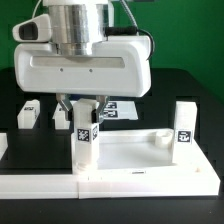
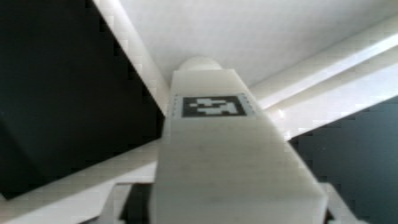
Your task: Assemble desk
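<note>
Gripper [image 1: 84,106]: closed tight around one leg [image 1: 85,140], holding it upright.
Leg: at a corner of the desk top [image 1: 150,173], on the exterior view's left.
Desk top: flat on the table [image 1: 200,92].
Danger: a crooked leg could jam, or fall when let go.

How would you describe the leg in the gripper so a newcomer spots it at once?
Find the big white desk top in front. At its corner on the exterior view's left stands the held leg, directly under the gripper. The other upright leg, on the exterior view's right, stands free, and two loose legs lie on the black table.
</note>
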Action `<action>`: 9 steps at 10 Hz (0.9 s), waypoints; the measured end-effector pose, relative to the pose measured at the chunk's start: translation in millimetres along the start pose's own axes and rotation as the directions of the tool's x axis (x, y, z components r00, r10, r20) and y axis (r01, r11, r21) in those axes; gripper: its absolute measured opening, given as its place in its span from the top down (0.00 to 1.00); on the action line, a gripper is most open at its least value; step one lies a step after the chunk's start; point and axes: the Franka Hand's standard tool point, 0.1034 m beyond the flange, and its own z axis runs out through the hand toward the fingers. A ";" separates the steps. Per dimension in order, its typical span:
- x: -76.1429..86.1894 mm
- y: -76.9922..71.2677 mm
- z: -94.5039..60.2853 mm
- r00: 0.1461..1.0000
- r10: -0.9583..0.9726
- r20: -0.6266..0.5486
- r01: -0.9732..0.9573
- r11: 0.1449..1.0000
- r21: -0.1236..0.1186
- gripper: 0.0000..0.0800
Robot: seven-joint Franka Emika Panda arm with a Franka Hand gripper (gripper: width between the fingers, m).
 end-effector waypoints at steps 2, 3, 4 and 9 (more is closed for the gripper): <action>1.1 1.1 0.7 0.963 0.269 -0.019 -0.269 0.963 0.001 0.64; 0.1 2.8 1.1 0.896 0.443 -0.039 -0.443 0.897 0.007 0.64; -1.0 4.1 1.3 0.775 0.631 -0.032 -0.631 0.776 0.017 0.64; -2.6 6.5 2.8 0.564 0.826 0.014 -0.826 0.563 0.035 0.52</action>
